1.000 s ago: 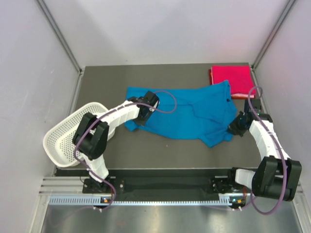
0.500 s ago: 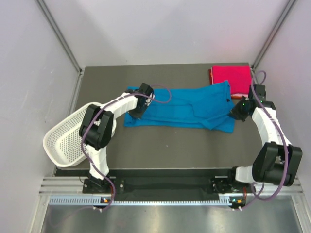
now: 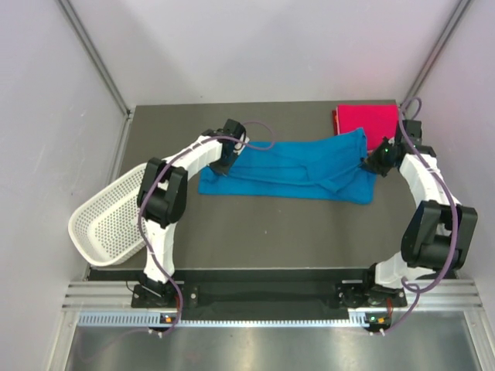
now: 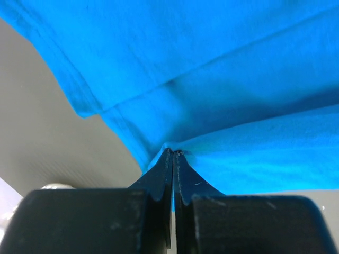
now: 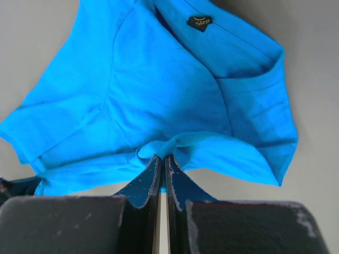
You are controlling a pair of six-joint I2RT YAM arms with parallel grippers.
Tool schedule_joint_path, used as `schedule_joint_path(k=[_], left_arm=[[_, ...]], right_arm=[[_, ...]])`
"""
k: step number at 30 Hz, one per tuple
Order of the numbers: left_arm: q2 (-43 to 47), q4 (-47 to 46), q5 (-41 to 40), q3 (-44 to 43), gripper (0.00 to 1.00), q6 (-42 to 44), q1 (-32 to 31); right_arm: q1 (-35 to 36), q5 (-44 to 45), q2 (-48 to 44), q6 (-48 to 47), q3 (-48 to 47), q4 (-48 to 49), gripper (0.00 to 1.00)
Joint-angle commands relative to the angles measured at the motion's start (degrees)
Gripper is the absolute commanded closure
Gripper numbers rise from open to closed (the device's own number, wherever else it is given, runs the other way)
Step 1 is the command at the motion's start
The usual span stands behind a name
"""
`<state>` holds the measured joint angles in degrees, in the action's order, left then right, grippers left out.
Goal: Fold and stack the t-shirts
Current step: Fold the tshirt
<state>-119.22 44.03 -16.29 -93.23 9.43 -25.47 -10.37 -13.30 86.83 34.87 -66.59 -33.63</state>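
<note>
Because both tools grip the blue t-shirt at opposite ends, treat this shirt as the reference for every position. It lies lengthwise across the middle of the desk, doubled over itself, with its near edge fairly straight.

The white mesh basket sits close to the shirt's left end, on the near side, and plays no part in this step. The pink-red t-shirt, already folded, lies at the far right corner of the blue shirt; the two overlap.

The left tool is fully closed, pinching a small fold of blue cloth at the shirt's left end. The right tool is likewise fully closed on a bunch of cloth at the right end, near side of the size label.

Procedure, as judged:
- Move both tools at equal height and rate, so the held edge stays taut and parallel to the shirt's length.
- Steer the right end away from the pink-red t-shirt to avoid dragging it.
- Release only once the cloth rests flat; each pinch is small and may slip under a jerk.
</note>
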Motion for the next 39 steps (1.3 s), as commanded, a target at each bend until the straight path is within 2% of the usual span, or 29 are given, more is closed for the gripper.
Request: schedule_joint_path(k=[1, 33, 37, 39], left_arm=[[-1.3, 1.4, 0.0, -3.9, 1.0, 1.6, 0.8], [-10.0, 2.4, -2.0, -15.5, 1.0, 4.8, 3.4], [-10.7, 2.6, -2.9, -15.9, 0.86, 4.7, 3.4], [-10.8, 2.6, -3.1, -15.8, 0.84, 4.5, 3.4]], right_arm=[[-0.6, -1.3, 1.1, 0.8, -4.0, 3.7, 1.0], [1.0, -2.6, 14.2, 1.5, -14.8, 7.4, 1.0], [1.3, -3.1, 16.8, 0.8, -18.2, 5.3, 0.99], [1.8, -2.7, 17.4, 0.6, -18.5, 4.8, 0.99]])
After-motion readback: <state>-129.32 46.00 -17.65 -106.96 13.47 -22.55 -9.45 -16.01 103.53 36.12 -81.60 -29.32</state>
